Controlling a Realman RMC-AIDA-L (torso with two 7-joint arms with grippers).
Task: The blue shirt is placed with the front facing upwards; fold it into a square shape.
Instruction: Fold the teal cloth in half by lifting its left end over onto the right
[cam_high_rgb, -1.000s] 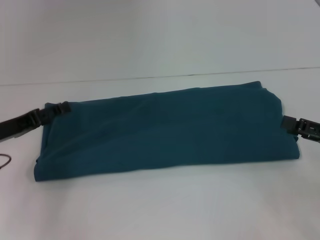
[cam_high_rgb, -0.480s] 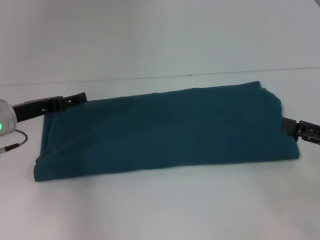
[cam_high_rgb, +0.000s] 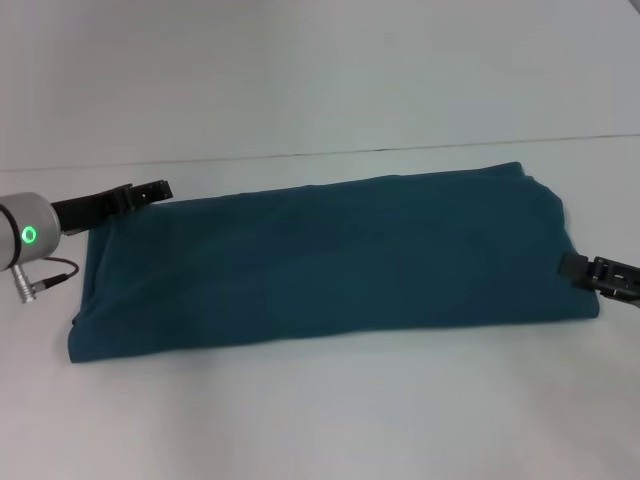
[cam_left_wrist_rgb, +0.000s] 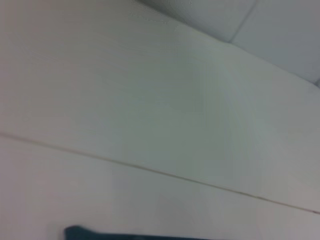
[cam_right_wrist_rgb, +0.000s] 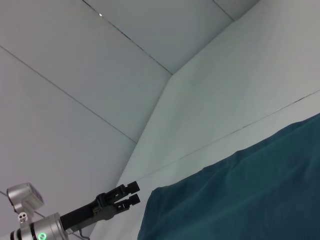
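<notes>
The blue shirt (cam_high_rgb: 320, 265) lies on the white table as a long teal band running left to right, plain side up, with no print or collar showing. My left gripper (cam_high_rgb: 165, 188) hovers just past the band's far left corner, open, with nothing between its fingers. The right wrist view shows it (cam_right_wrist_rgb: 135, 192) apart from the cloth (cam_right_wrist_rgb: 240, 200). My right gripper (cam_high_rgb: 572, 268) hovers at the band's right end, near the front corner. Only a sliver of the shirt (cam_left_wrist_rgb: 100, 234) shows in the left wrist view.
The white table (cam_high_rgb: 320, 420) reaches well beyond the shirt on every side. A thin seam line (cam_high_rgb: 400, 150) crosses the table behind the shirt. The left arm's grey wrist with a green light (cam_high_rgb: 28, 235) and its cable hang over the table at the left.
The left gripper moved just past the far left corner. The cloth there stayed as it was. The right gripper moved slightly nearer along the right end.
</notes>
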